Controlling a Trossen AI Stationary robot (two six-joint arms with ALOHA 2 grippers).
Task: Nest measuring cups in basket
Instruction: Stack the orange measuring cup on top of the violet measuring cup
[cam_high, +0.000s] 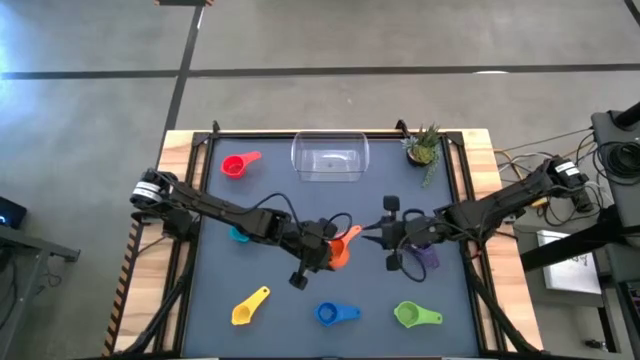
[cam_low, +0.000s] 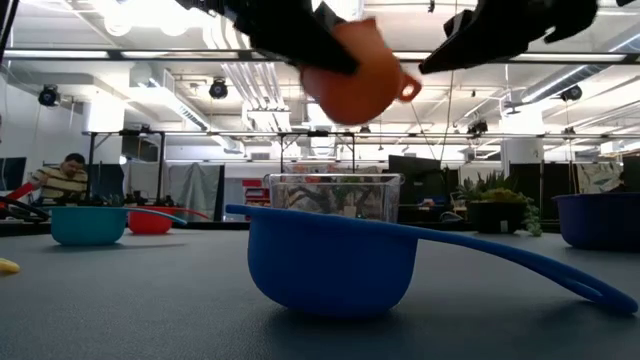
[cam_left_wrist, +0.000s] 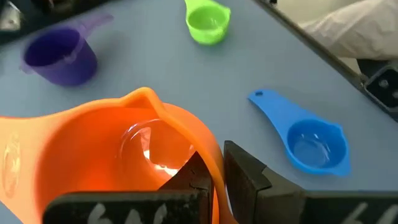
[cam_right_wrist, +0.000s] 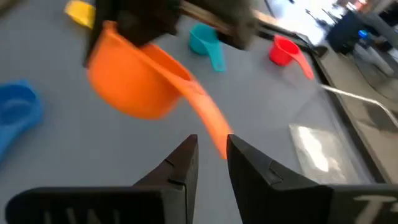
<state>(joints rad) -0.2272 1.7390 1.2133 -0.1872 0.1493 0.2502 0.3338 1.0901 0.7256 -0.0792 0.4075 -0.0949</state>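
Observation:
My left gripper (cam_high: 325, 250) is shut on the orange cup (cam_high: 342, 248) and holds it above the table's middle. My right gripper (cam_right_wrist: 212, 142) is open by a narrow gap. It stands level at the free end of the orange cup's handle (cam_right_wrist: 211, 124), which reaches in between its fingertips. The purple cup (cam_high: 428, 258) stands on the table under the right arm. On the mat also rest the red (cam_high: 238, 165), teal (cam_high: 238, 235), yellow (cam_high: 250, 307), blue (cam_high: 335, 314) and green (cam_high: 415, 316) cups. The clear basket (cam_high: 330, 158) stands at the far edge. My left gripper has the orange cup by the bowl's rim wall (cam_left_wrist: 214, 163), one finger (cam_left_wrist: 189, 180) inside the bowl and one (cam_left_wrist: 249, 180) outside. The cup is lifted clear (cam_low: 355, 70), its handle pointing toward the right gripper. My right gripper: I cannot tell whether its fingertips touch the handle's end (cam_right_wrist: 219, 146).
A small potted plant (cam_high: 425, 148) stands at the far right corner beside the basket. A raised frame (cam_high: 205, 150) runs round the mat. A person (cam_low: 60, 180) sits far off in the room behind. Open mat lies between the basket and the grippers.

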